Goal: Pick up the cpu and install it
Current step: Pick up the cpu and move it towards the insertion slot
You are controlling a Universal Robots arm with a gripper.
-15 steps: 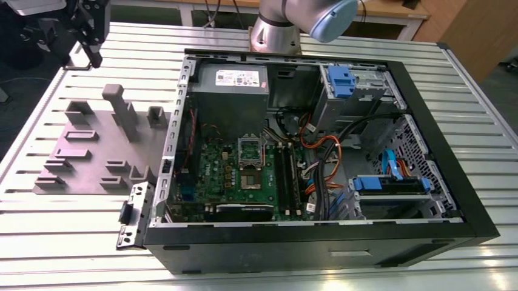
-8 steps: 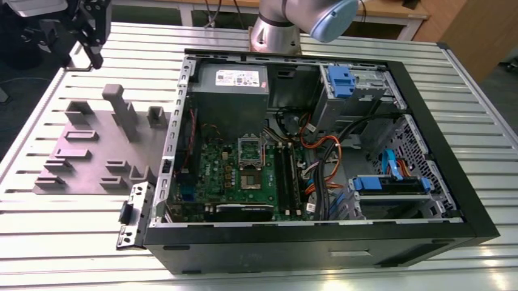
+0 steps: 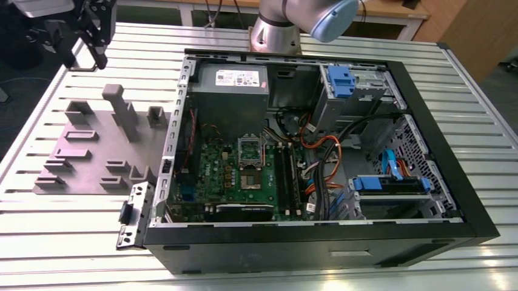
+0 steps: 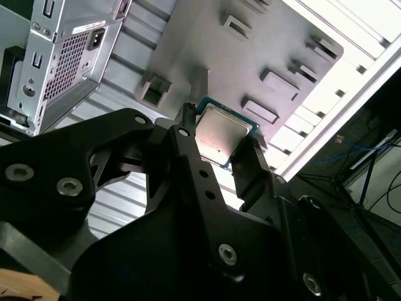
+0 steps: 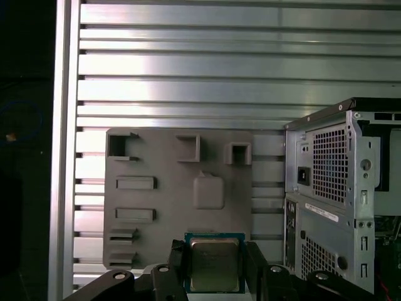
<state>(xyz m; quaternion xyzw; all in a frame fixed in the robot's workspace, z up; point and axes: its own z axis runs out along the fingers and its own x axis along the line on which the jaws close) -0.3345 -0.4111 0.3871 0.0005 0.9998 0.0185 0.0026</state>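
Fingers (image 4: pixel 250 166) clamp the cpu (image 4: pixel 222 135) by two opposite edges, holding it in the air above the grey plate (image 5: pixel 175 207). Likely light, stiff, slippery and fragile; an edge grip suits it.

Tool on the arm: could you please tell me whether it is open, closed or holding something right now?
Tool: closed on the cpu, gripping it by two opposite edges.

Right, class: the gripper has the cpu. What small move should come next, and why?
Probably carry it sideways toward the open computer case. The gripper is shut on the cpu, clear above the grey fixture plate, while the motherboard lies inside the case, to the exterior view's right.
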